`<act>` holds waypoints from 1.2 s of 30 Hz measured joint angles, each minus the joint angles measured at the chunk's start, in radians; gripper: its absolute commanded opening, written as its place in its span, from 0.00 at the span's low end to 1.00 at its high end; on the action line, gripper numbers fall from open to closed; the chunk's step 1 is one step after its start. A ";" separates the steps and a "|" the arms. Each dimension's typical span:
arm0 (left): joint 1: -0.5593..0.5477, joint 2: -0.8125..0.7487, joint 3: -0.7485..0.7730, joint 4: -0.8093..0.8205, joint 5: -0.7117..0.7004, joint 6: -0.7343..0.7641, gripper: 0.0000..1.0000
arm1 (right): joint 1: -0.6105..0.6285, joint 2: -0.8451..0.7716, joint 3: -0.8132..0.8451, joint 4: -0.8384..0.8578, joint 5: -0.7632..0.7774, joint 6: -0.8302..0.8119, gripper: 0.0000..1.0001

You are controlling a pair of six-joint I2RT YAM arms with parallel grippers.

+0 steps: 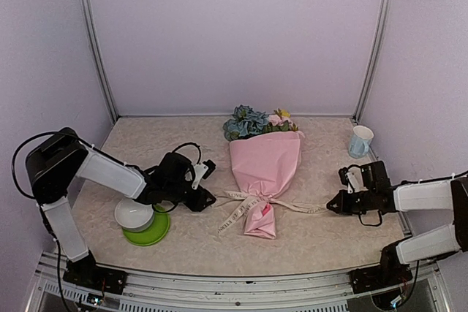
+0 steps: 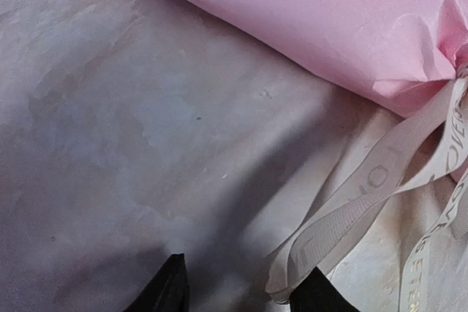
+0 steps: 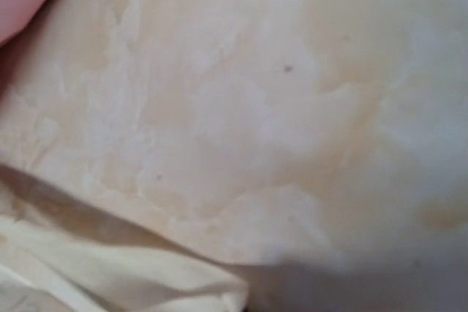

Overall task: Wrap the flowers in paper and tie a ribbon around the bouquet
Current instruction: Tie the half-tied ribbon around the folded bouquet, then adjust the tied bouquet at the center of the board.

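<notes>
The bouquet (image 1: 265, 164) lies mid-table, a pink paper (image 2: 344, 20) cone with the blue, pink and yellow flowers (image 1: 252, 123) at its far, wide end. The cream lettered ribbon (image 1: 247, 201) is tied round the narrow neck. One tail (image 2: 358, 202) runs left and ends beside the right fingertip (image 2: 316, 294) of my left gripper (image 2: 241, 294). That gripper is open, and the tail's end lies between its fingers. The other tail (image 3: 110, 275) runs straight to my right gripper (image 1: 333, 205), which is shut on it. In the right wrist view the fingers are hidden.
A white bowl (image 1: 134, 215) sits upright on a green plate (image 1: 152, 234) under my left arm. A pale blue mug (image 1: 360, 141) stands at the back right corner. Walls close off the table at the back and both sides.
</notes>
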 measured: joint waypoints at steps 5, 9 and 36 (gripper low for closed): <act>0.003 -0.146 -0.082 0.005 -0.107 0.017 0.54 | 0.019 0.005 0.040 -0.010 -0.012 -0.003 0.41; -0.032 -0.306 -0.145 0.040 -0.166 0.045 0.50 | 0.025 -0.025 0.091 -0.055 0.017 -0.010 0.49; -0.372 -0.027 -0.037 -0.009 -0.025 0.049 0.44 | 0.228 -0.032 0.212 -0.117 0.135 0.003 0.44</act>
